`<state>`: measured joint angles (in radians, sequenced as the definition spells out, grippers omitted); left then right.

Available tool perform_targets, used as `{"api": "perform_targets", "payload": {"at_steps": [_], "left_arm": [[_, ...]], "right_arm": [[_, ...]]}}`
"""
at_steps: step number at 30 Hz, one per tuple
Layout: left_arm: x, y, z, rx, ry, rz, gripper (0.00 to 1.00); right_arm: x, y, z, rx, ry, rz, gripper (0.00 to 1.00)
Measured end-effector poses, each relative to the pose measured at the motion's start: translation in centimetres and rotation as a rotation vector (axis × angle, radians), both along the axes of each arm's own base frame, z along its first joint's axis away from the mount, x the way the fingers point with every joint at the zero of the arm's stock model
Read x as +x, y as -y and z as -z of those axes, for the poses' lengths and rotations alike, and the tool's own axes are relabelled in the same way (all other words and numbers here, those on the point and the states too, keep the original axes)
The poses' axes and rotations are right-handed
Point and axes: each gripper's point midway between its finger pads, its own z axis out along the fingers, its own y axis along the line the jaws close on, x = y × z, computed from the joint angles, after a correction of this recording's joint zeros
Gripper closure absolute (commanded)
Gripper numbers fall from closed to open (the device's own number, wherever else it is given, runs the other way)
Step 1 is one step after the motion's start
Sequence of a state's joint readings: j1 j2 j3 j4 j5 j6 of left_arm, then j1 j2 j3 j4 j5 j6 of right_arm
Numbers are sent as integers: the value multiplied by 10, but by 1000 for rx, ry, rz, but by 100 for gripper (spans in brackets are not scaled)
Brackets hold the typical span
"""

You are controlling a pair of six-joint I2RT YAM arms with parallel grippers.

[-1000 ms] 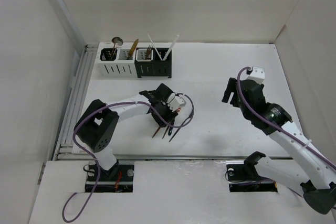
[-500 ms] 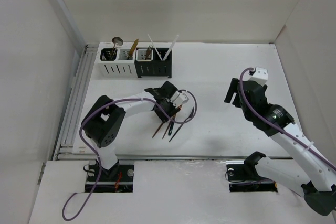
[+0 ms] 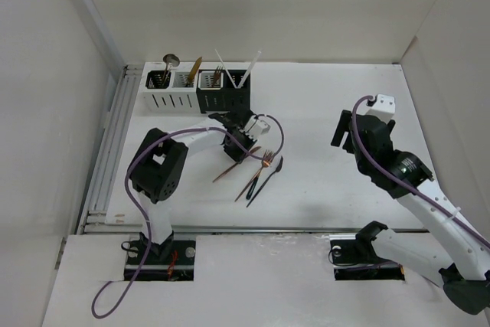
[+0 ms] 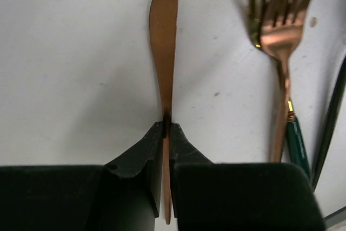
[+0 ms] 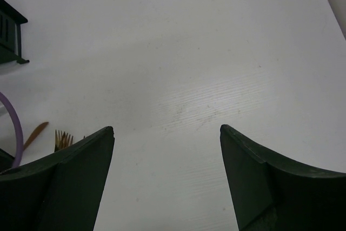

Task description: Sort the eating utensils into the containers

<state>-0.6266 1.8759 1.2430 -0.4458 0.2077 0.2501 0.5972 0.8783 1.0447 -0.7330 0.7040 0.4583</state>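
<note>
Starting at the far-left corner of the tabletop (image 3: 329,97), we see the four joined caddies (image 3: 197,91), two white and then two black. They sit against the far edge, which we judge puts them within reach of the arms from the front. A silver spoon (image 3: 170,59) stands in the leftmost white one, and thin white sticks (image 3: 251,65) lean out of the black ones.

Just in front of the black pair, our left gripper (image 4: 167,127) is clamped on a copper knife (image 4: 165,52). It pinches the knife where the blade narrows into the handle, with the blade pointing ahead. We judge this grip stops the slim piece from twisting on its way to a slot. Whether the knife has cleared the surface we cannot tell.

Just to its right, toward the middle of the table, lie a copper fork, another fork with a green handle and, beside them, a dark utensil (image 3: 276,165), all unsorted. Well apart, over the right half of the table, our right gripper (image 5: 166,131) hangs with its fingers spread wide and nothing between them, probably to stay out of the way. No brand, label or writing can be read anywhere.
</note>
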Motion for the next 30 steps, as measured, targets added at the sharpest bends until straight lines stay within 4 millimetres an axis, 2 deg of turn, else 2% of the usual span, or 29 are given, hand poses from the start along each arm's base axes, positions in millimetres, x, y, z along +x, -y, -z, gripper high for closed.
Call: {"api": "perform_targets", "payload": {"at_steps": [4, 6, 9, 15, 18, 21, 24, 27, 30], "left_arm": [[17, -12, -11, -1, 0, -44, 100], [28, -12, -23, -33, 12, -61, 100], [44, -10, -53, -109, 68, -82, 100], [66, 0, -145, -279, 275, -72, 100], [92, 0, -205, -372, 446, -89, 100], [127, -22, -251, -428, 614, -151, 100], [164, -60, -283, -438, 776, -231, 100], [196, -102, -302, -427, 906, -292, 100], [227, -136, -310, -415, 1011, -323, 100]], "right_arm": [[1, 0, -2, -10, 7, -4, 16], [3, 0, -4, -8, 15, -5, 16], [6, -2, -8, 2, 36, -5, 16], [14, -8, -11, 25, 70, -7, 16], [24, -15, -13, 36, 88, -8, 16], [40, -25, -5, 25, 80, -11, 16], [59, -39, 10, -7, 39, -18, 15], [84, -56, 18, -31, 10, -26, 13], [105, -68, 21, -23, 4, -30, 13]]}}
